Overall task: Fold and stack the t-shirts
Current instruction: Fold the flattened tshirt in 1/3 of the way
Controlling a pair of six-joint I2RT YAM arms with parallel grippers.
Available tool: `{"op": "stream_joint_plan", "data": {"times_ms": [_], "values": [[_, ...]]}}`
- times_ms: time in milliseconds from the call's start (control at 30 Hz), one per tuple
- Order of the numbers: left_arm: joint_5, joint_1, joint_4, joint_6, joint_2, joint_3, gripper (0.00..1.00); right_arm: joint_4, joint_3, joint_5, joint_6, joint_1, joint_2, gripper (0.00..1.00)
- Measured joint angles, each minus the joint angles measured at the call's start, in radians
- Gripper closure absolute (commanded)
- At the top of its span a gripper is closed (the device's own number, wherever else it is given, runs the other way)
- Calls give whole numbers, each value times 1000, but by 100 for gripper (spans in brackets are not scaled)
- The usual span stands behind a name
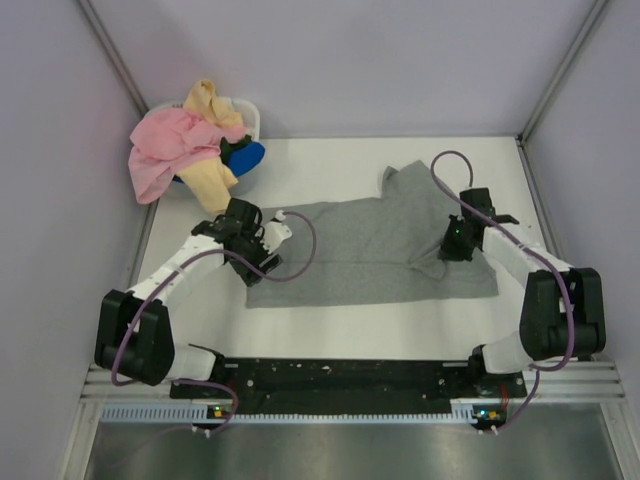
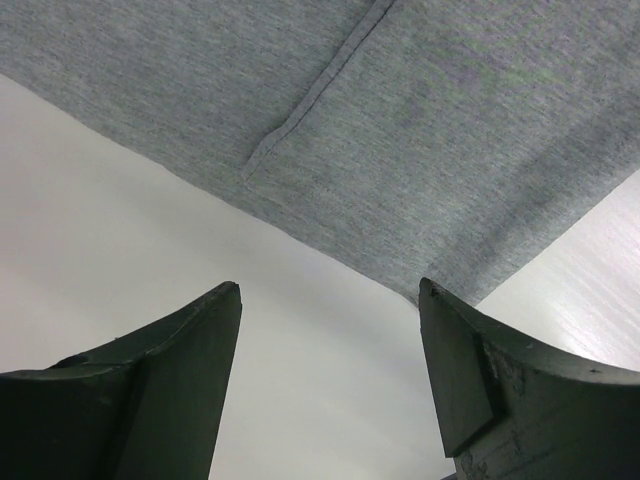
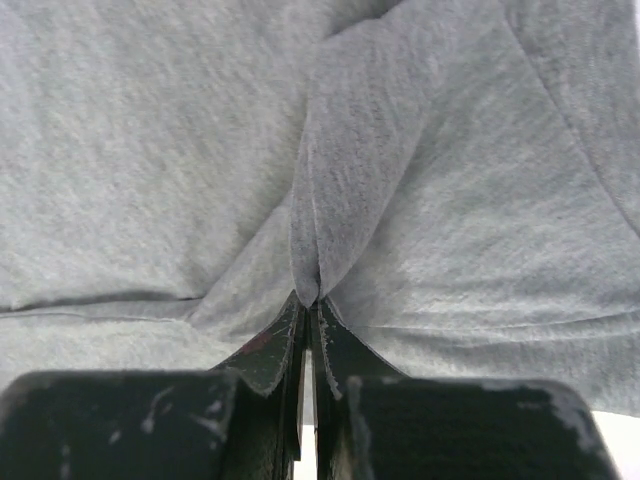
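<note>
The grey t-shirt (image 1: pixel 370 250) on the table (image 1: pixel 330 335) is being pinched at a fold by the right gripper (image 3: pixel 308 298); the left gripper (image 2: pixel 330 292) is being held wide, empty. Light and floppy, it is probably best taken by corners

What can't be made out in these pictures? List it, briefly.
Top external: the white basket's inside, buried under the pink shirt and yellow shirt.
Top external: the blue shirt, mostly covered by those.
Right wrist: how many layers of the grey shirt the right pincer pinches; the fold hides it.
</note>
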Motion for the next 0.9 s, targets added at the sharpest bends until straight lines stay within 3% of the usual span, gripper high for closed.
{"op": "stream_joint_plan", "data": {"times_ms": [267, 500, 567, 667, 733, 900], "values": [[-4, 1, 0, 0, 0, 0, 24, -21, 70, -31, 10, 23, 49, 100], [-8, 2, 0, 0, 2, 0, 24, 8, 177, -106, 58, 28, 193, 100], [-9, 2, 0, 0, 5, 0, 24, 32, 200, -130, 84, 28, 240, 90], [-12, 3, 0, 0, 10, 0, 24, 67, 205, -158, 129, 28, 278, 55], [-15, 4, 0, 0, 10, 0, 24, 87, 205, -181, 161, 28, 289, 43], [-22, 8, 0, 0, 12, 0, 24, 150, 222, -273, 182, 35, 285, 34]]}}
